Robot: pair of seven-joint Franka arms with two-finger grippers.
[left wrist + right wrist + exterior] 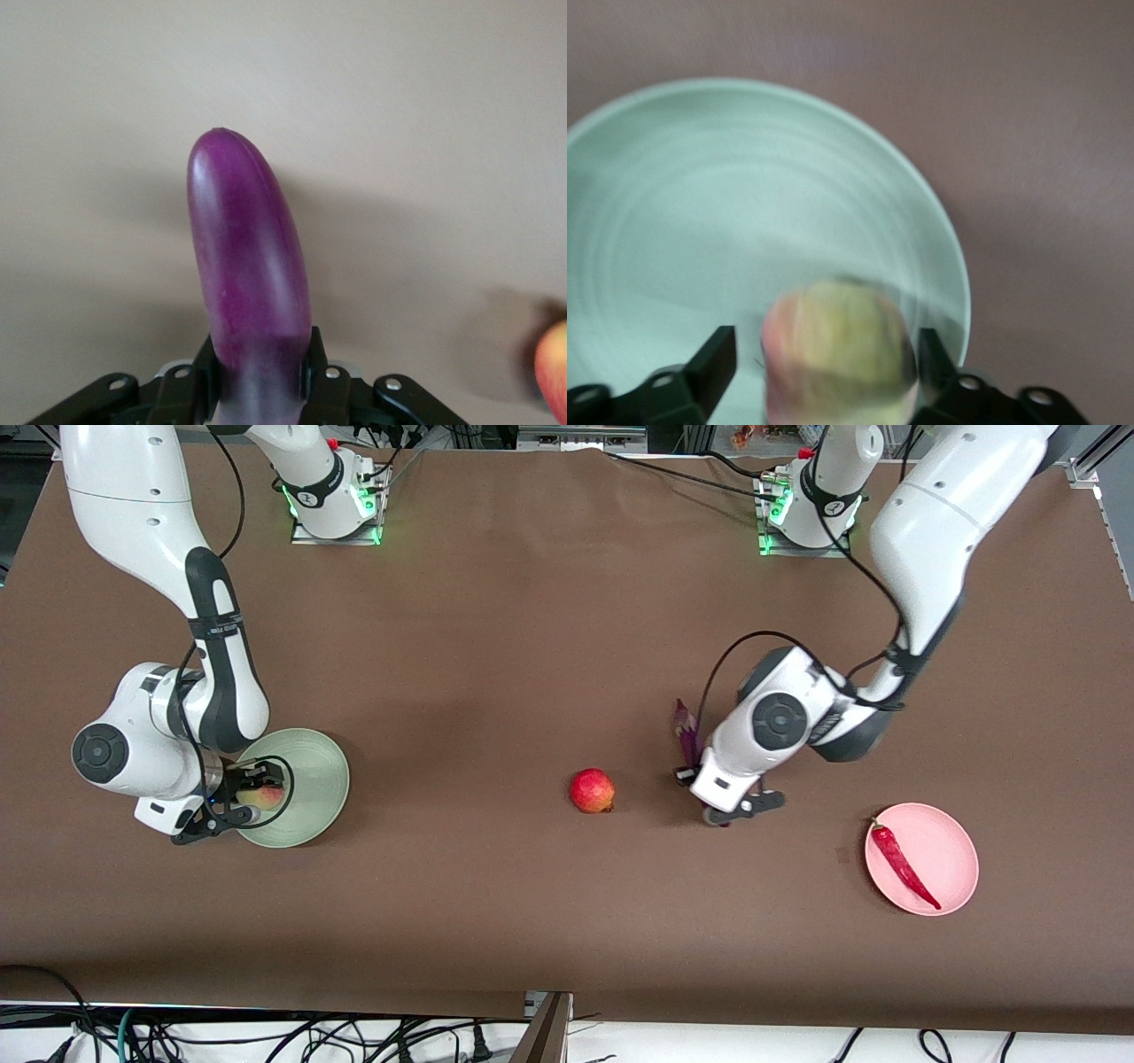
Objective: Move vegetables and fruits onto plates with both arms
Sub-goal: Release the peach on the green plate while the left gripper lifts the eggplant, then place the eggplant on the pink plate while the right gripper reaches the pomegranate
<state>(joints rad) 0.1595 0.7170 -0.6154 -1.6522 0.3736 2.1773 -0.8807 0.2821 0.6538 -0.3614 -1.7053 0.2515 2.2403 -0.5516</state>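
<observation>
My left gripper (731, 808) is shut on the glossy purple eggplant (686, 731), low over the table's middle. In the left wrist view the eggplant (248, 257) sticks out between the gripper's (260, 376) pressed fingers. My right gripper (241, 802) is open over the mint green plate (314, 779), with the yellow-pink peach (264, 794) between its fingers. In the right wrist view the peach (837, 354) sits on the green plate (744, 204), and one finger (718, 359) stands clear of it. The red apple (592, 790) lies on the table. The red chili (902, 861) lies on the pink plate (955, 841).
The red apple lies beside the left gripper, toward the right arm's end, and shows at the edge of the left wrist view (554, 372). The brown table cloth (496, 646) is bare between the arms' bases. Cables hang along the table's near edge (266, 1036).
</observation>
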